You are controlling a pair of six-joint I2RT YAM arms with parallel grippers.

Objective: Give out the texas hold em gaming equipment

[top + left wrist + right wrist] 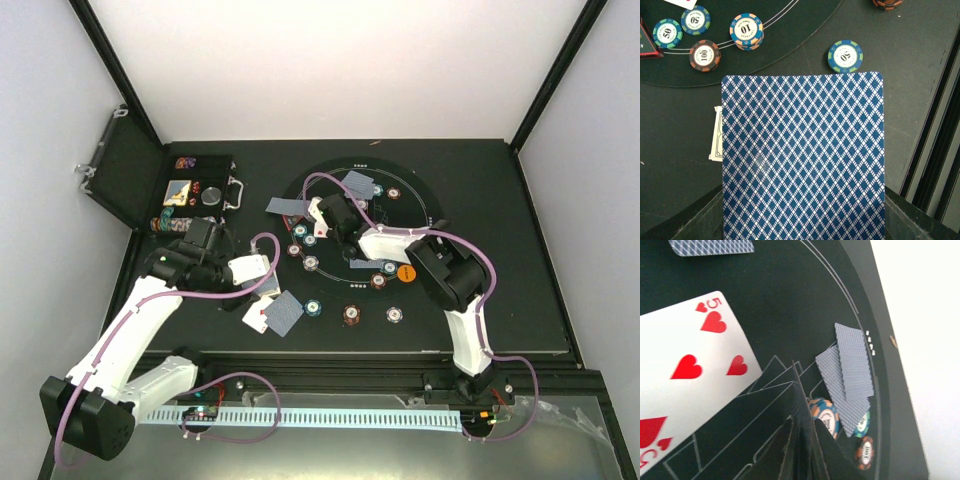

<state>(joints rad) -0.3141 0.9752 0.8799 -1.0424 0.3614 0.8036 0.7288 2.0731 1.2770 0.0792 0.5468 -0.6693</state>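
My left gripper point(268, 292) is shut on a blue-backed card point(802, 155) that fills the left wrist view and hides the fingers. The card hangs over a white-faced card point(717, 136) near the mat's front left, beside a teal chip point(845, 56). My right gripper point(322, 222) sits low on the black mat point(425, 195), and its fingers point(822, 440) are shut. A face-up five of hearts point(685, 370) lies just left of it. Two blue-backed cards point(850, 375) overlap several chips point(865, 452) to its right.
The open black case point(205, 190) stands at the back left with a row of chips point(165, 222) inside it. More chips point(352, 315), an orange button point(407, 272) and cards point(285, 207) are scattered over the mat. The table's front rail point(935, 145) runs along the front.
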